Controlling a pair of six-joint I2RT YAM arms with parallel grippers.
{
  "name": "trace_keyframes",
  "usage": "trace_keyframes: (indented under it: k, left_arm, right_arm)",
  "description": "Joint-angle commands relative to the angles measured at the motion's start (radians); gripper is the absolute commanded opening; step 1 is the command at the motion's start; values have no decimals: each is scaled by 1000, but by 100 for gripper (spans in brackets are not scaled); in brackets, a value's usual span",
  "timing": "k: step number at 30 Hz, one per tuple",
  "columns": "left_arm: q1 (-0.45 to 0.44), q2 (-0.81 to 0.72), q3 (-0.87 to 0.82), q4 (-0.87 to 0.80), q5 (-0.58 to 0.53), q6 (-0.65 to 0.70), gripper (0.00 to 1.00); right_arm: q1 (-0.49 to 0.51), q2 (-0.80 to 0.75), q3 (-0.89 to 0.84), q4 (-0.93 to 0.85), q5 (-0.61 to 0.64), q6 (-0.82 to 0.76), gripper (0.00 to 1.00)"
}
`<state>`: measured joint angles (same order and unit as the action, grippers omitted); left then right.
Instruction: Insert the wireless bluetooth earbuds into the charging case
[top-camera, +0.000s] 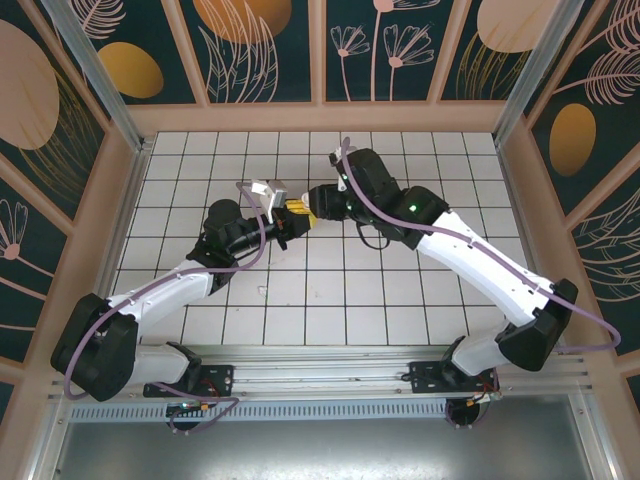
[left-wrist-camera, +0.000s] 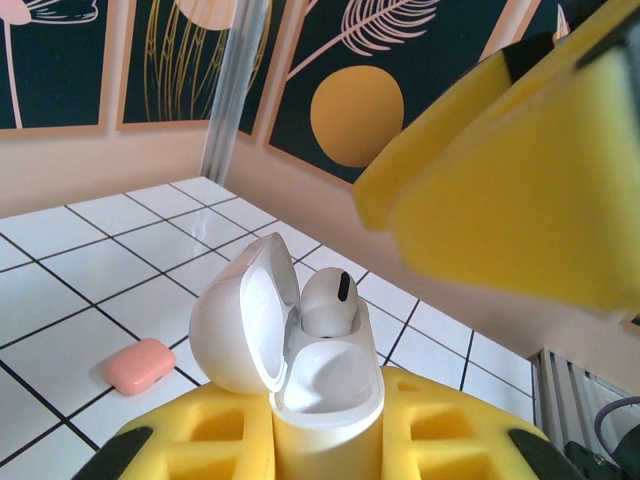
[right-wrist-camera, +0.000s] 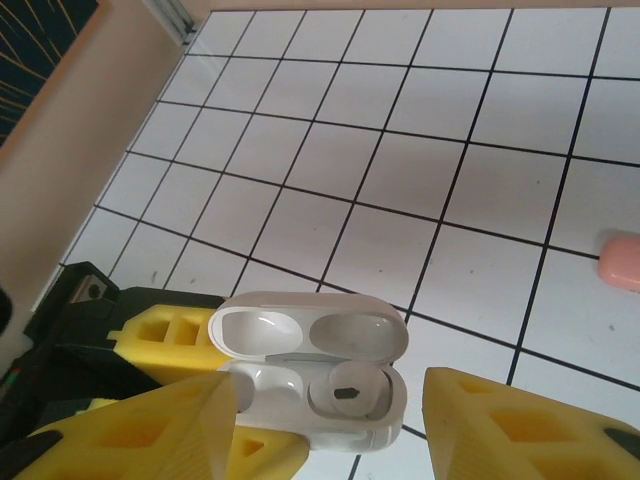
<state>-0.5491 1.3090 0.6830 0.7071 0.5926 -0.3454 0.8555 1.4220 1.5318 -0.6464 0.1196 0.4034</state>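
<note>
My left gripper (left-wrist-camera: 328, 445) is shut on the white charging case (left-wrist-camera: 330, 400), holding it upright with the lid swung open. One white earbud (left-wrist-camera: 328, 300) sits in the case's far slot, and the other slot is bare. From above, the open case (right-wrist-camera: 320, 395) shows the seated earbud (right-wrist-camera: 347, 392) in its right-hand slot. My right gripper (right-wrist-camera: 330, 440) hovers open just above the case, its yellow fingers (right-wrist-camera: 500, 420) on either side and nothing between them. The two grippers meet over the tiles, left gripper (top-camera: 290, 215) against right gripper (top-camera: 318, 205).
A salmon-pink rounded piece (left-wrist-camera: 138, 365) lies on the white tiled floor (right-wrist-camera: 420, 150) a little way from the case; it also sits at the right edge, pink piece (right-wrist-camera: 620, 262). Wooden walls (top-camera: 320, 115) ring the floor.
</note>
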Motion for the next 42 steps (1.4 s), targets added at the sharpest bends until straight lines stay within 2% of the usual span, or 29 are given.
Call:
trace_keyframes:
  k: [1, 9, 13, 19, 25, 29, 33, 42]
  left_arm:
    - [1, -22, 24, 47, 1, 12, 0]
    - [0, -42, 29, 10, 22, 79, 1]
    - [1, -74, 30, -32, 15, 132, 2]
    - [1, -186, 21, -194, -67, 235, 2]
    - [1, -339, -13, -354, -189, 290, 2]
    - [0, -436, -46, -435, -254, 306, 2]
    - [2, -522, -78, -483, -305, 299, 3]
    - [1, -674, -41, -653, -362, 319, 4]
  right_arm:
    - [-28, -50, 3, 14, -36, 20, 53]
    - [-77, -117, -79, 81, -100, 24, 49]
    - [-128, -171, -165, 159, -177, 59, 47]
    - [-249, -228, -328, 272, -270, 149, 45]
    - [-273, -126, -448, 362, -377, 228, 44]
    - [-227, 34, -464, 409, -461, 238, 44]
    - [-133, 189, -394, 398, -446, 211, 43]
    - [53, 470, -226, 381, -486, 282, 45]
